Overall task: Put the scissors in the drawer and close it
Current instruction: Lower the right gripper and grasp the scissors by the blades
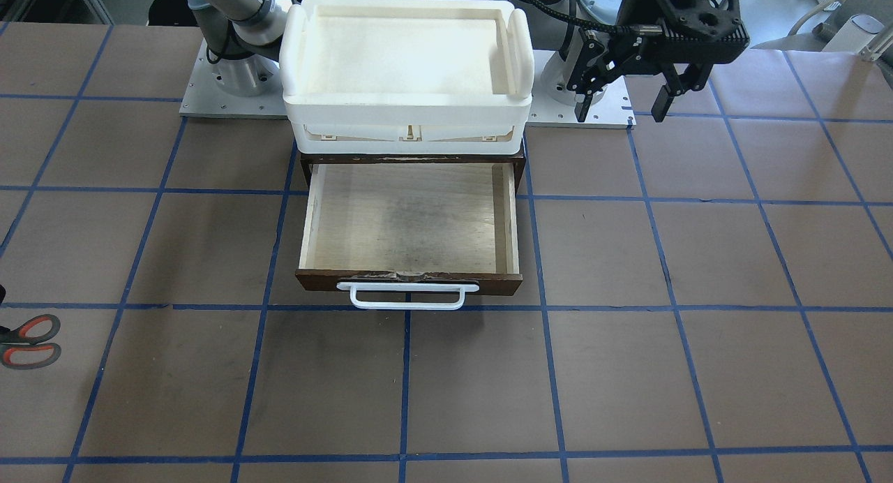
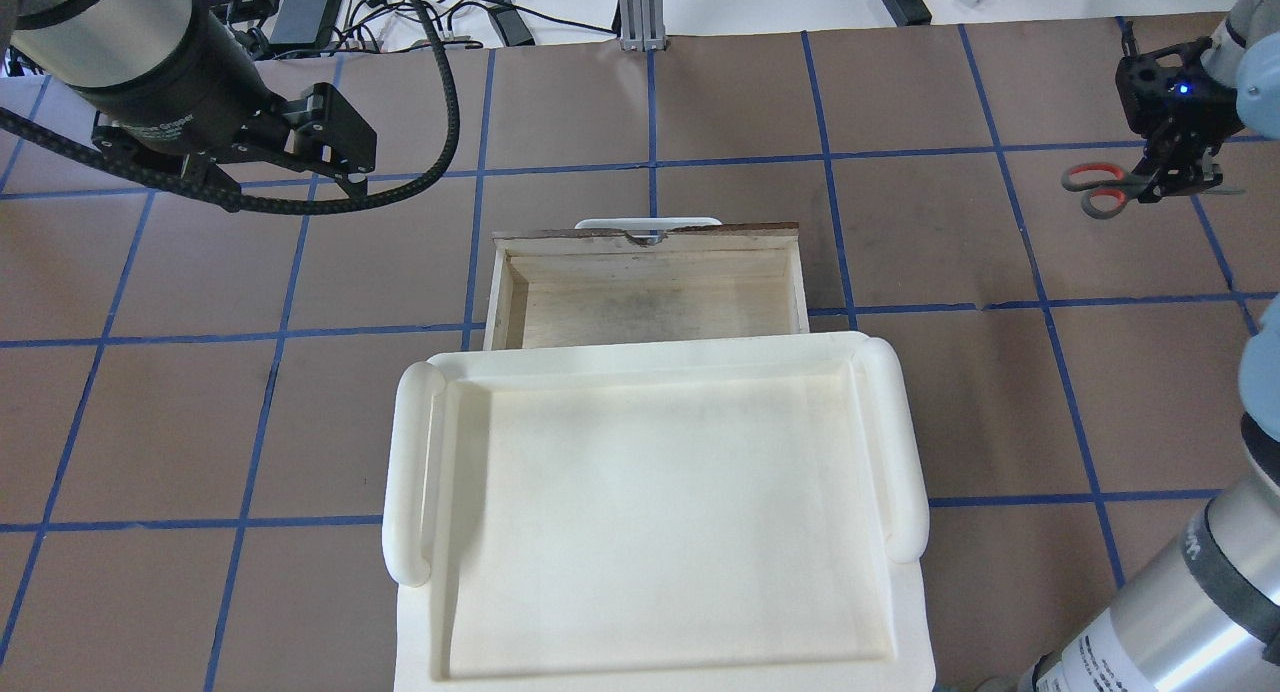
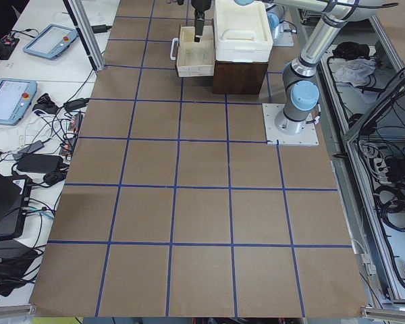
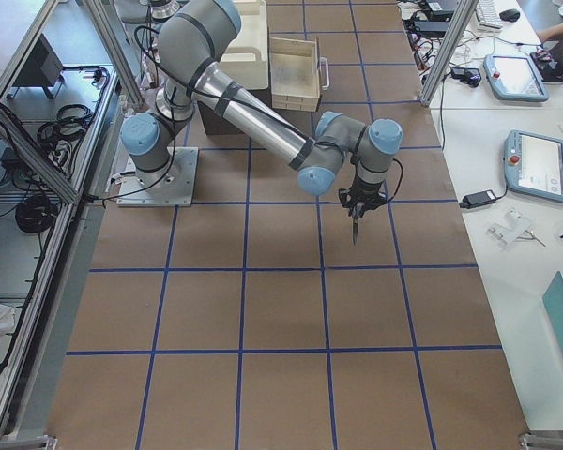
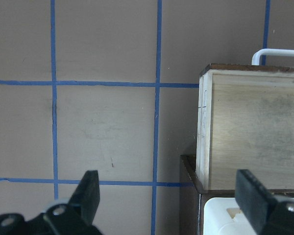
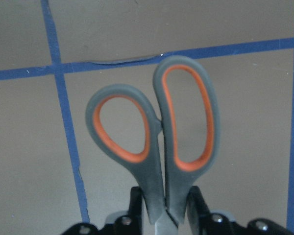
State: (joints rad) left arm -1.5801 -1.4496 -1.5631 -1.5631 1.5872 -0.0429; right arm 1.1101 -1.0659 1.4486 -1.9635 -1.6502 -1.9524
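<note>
On my screens the right gripper (image 6: 165, 205) is clamped on the scissors (image 6: 157, 147) just below the handle loops, so the grey and orange loops stick out in front of the fingers. This is far on the robot's right side of the table (image 1: 628, 371), well apart from the drawer (image 1: 513, 218). I cannot tell if the scissors touch the paper or hang above it. The drawer is pulled out under the white tray (image 1: 404, 113), pale wood bottom visible, white handle (image 1: 408, 298) pointing away from the robot. The left gripper (image 1: 621, 106) has its fingers spread wide, w/ nothing between them, and hovers beside the tray on the robot's left.
</note>
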